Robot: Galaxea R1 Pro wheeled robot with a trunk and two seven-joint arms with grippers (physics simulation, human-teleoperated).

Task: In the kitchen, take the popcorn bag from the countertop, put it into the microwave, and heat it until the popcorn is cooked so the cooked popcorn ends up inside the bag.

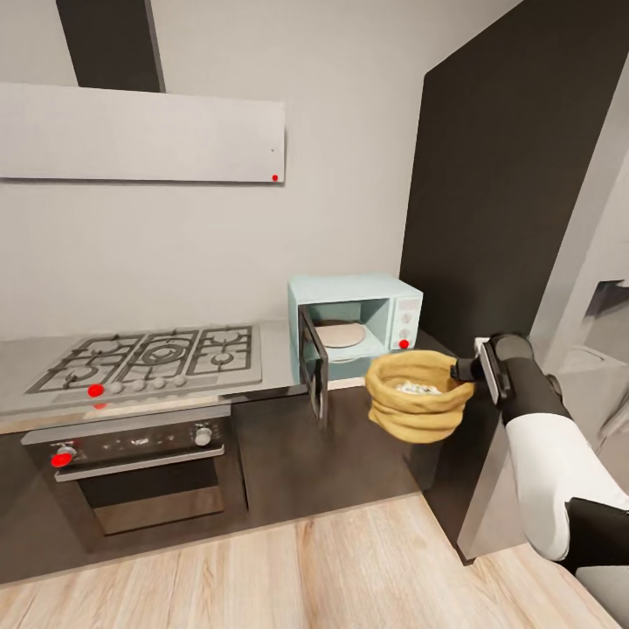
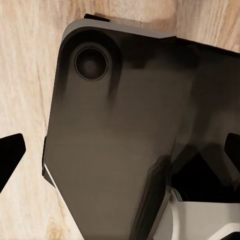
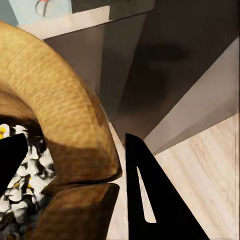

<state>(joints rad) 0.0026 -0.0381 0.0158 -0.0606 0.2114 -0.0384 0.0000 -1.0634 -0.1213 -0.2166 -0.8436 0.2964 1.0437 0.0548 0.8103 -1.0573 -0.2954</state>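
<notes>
Where the pale grey steel-like countertop [image 1: 271, 349] begins at the left, a steel gas hob [image 1: 148, 356] sits above a built-in oven [image 1: 131, 463]; further right stands the small pale blue microwave [image 1: 356, 325], its dark-framed glass door [image 1: 314, 362] swung open. Just right of the door, off the counter, the mustard-yellow popcorn bag [image 1: 418, 397] hangs, white kernels inside. The right gripper [image 1: 461, 370] pinches its rolled rim; the left gripper's [image 2: 120, 152] jaws are spread above wooden floor [image 2: 25, 60].

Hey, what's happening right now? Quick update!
Right gripper shut on popcorn bag rim, bag in the air before the microwave. Microwave door open. Left fingers apart, holding nothing.
</notes>
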